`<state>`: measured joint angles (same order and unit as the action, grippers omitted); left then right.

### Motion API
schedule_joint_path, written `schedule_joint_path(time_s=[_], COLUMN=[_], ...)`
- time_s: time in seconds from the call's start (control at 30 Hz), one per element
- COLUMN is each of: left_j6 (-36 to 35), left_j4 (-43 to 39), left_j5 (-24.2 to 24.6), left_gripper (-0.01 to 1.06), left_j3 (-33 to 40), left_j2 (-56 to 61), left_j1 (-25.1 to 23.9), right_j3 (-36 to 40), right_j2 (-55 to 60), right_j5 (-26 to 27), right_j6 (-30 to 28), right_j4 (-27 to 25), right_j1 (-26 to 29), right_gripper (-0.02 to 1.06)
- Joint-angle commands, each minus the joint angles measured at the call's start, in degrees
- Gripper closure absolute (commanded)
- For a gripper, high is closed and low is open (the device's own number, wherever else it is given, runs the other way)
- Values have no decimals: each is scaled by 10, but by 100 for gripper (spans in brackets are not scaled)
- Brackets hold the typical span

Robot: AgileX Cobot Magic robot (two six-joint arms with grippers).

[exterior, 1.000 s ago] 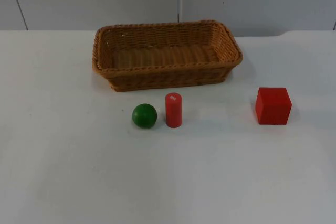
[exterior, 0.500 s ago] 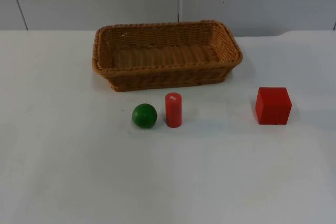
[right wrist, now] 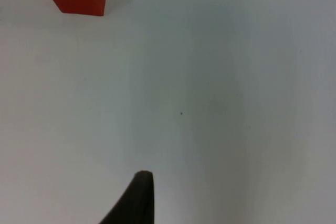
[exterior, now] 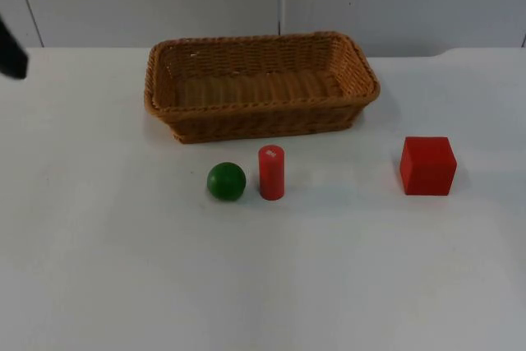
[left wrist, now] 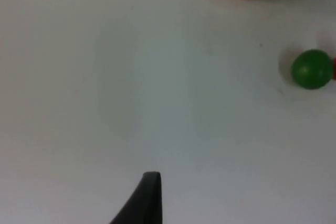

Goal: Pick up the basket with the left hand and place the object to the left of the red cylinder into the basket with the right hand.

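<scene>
Wicker-brown and unlifted, the basket point(exterior: 261, 86) sits on the white table point(exterior: 99, 269) near the partition wall. The green ball point(exterior: 226, 181), glossy and round, lies just left of the upright red cylinder point(exterior: 271, 173); a red cube point(exterior: 427, 166) stands well apart. The left gripper point(exterior: 11, 51) enters at the table's edge, the right gripper point(right wrist: 137, 200) waits beyond the cube; whether either gripper's fingers are spread cannot be told.

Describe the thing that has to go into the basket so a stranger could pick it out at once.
Start at the wicker basket at the back of the white table. In front of it stands an upright red cylinder; the green ball sits just to its left. It is the only round, green thing there.
</scene>
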<state>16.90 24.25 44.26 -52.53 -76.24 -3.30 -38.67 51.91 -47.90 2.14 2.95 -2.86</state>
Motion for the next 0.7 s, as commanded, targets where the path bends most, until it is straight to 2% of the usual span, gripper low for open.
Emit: schedule_joint_path(time_s=[0.0,0.17,0.2,0.3,0.33,0.37,0.5,0.53,0.63,0.67], left_j6=[29,42,42,22,18,18,-15,-15,-33,-33], left_j4=[42,46,46,39,39,39,19,19,17,17], left_j5=[-6,3,3,3,8,8,39,39,45,45], left_gripper=[4,5,5,5,5,5,5,5,5,5], left_j3=[-30,-139,-139,-233,-265,-265,-390,-390,-481,-481], left_j2=[-35,-179,-179,-278,-309,-309,-416,-416,-498,-498], left_j1=[0,50,50,77,81,81,94,94,102,102], right_j3=[-5,-5,-5,-5,-5,-5,-5,-5,-5,-5], right_j2=[-1,-1,-1,-1,-1,-1,-1,-1,-1,-1], right_j5=[8,8,8,8,8,8,8,8,8,8], right_j6=[-1,-1,-1,-1,-1,-1,-1,-1,-1,-1], right_j4=[-5,-5,-5,-5,-5,-5,-5,-5,-5,-5], right_j1=[3,3,3,3,3,3,3,3,3,3], right_gripper=[-1,-1,-1,-1,-1,-1,-1,-1,-1,-1])
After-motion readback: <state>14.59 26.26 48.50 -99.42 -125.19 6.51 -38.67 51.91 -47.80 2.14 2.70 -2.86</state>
